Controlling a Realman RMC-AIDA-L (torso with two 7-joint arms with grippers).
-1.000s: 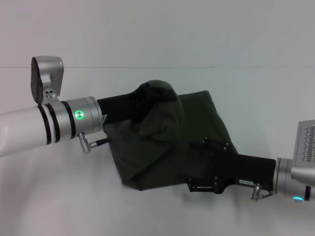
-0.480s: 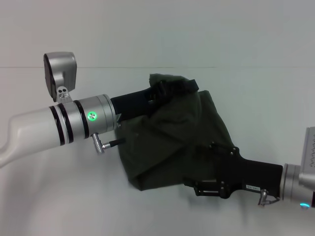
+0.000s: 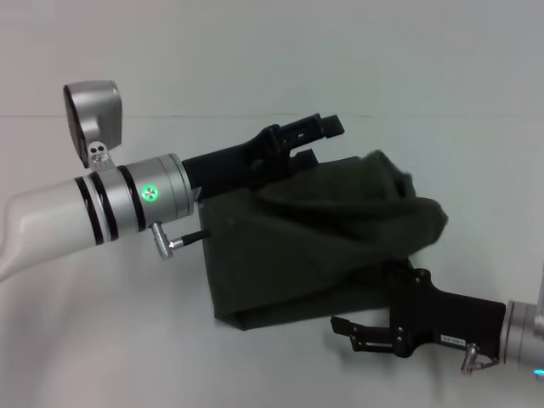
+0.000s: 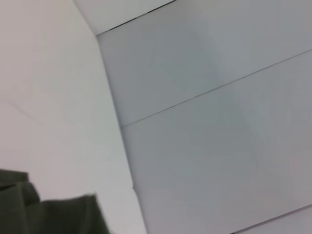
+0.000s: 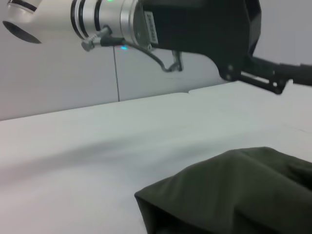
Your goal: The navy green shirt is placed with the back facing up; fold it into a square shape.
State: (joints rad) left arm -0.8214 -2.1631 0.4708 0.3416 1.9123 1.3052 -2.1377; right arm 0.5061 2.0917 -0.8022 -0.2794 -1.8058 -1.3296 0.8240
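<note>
The navy green shirt (image 3: 289, 246) lies bunched on the white table as a dark olive bundle, with a loose flap heaped at its right side (image 3: 421, 217). My left gripper (image 3: 320, 141) hovers over the shirt's far edge, open, with no cloth between its fingers. At the shirt's near right corner is my right gripper (image 3: 361, 333), its black body partly under the heaped flap. The right wrist view shows a shirt fold (image 5: 234, 195) close by and the left arm (image 5: 195, 29) above it. A shirt corner (image 4: 48, 217) shows in the left wrist view.
The white table (image 3: 102, 340) stretches to the left and front of the shirt. A pale wall (image 3: 272, 51) stands behind its far edge. The left arm's silver wrist (image 3: 149, 195) crosses the table's left half.
The left gripper carried the lifted fold rightward and let it go; the flap now lies heaped on the right. The right gripper drew back toward the near right.
</note>
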